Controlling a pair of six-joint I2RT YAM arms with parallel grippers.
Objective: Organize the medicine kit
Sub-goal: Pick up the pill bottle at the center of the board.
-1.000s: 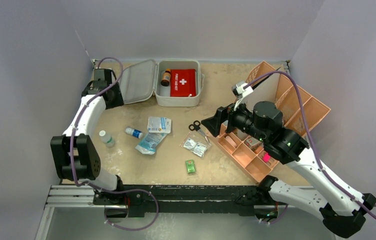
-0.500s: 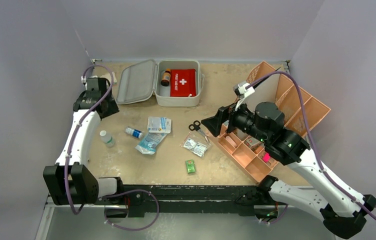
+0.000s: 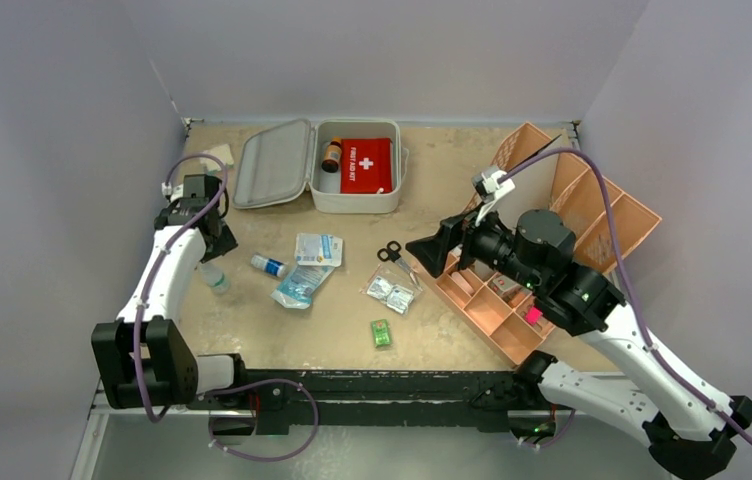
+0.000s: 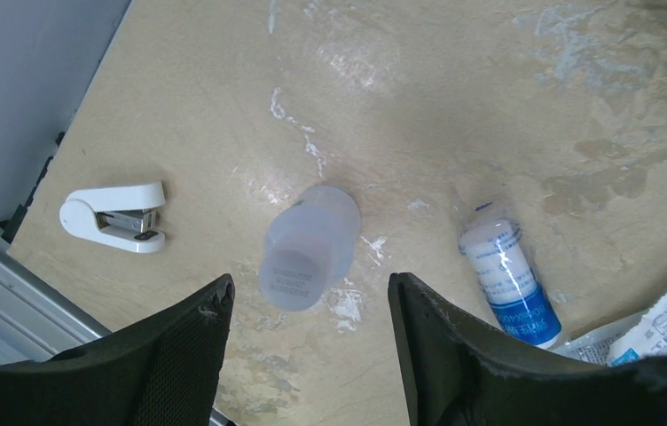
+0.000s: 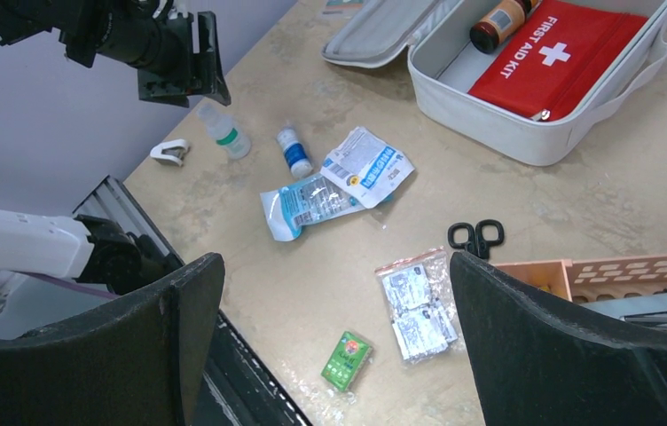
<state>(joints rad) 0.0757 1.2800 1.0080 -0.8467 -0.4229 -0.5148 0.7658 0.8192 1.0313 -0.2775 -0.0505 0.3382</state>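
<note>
The medicine kit (image 3: pixel 354 201) lies open at the back, its lid (image 3: pixel 272 163) flat to the left. A red first aid pouch (image 3: pixel 366 165) and a brown bottle (image 3: pixel 332 154) sit in its base. My left gripper (image 4: pixel 310 306) is open, hovering straight above a clear bottle with a white cap (image 4: pixel 308 248) near the table's left edge. Nothing is between its fingers. A small blue-and-white bottle (image 4: pixel 509 282) lies to its right. My right gripper (image 5: pixel 337 266) is open and empty, held above the table's middle beside the orange tray (image 3: pixel 512 310).
Loose on the table are gauze packets (image 3: pixel 310 265), black scissors (image 3: pixel 392 255), a bag of sachets (image 3: pixel 392 293) and a green box (image 3: pixel 381 333). A white stapler (image 4: pixel 115 217) lies by the left front edge. The grey wall runs close on the left.
My left gripper left the kit's lid, opened, and drew back along the left side to above the clear bottle. The lid now lies flatter. The right arm shifted only slightly.
</note>
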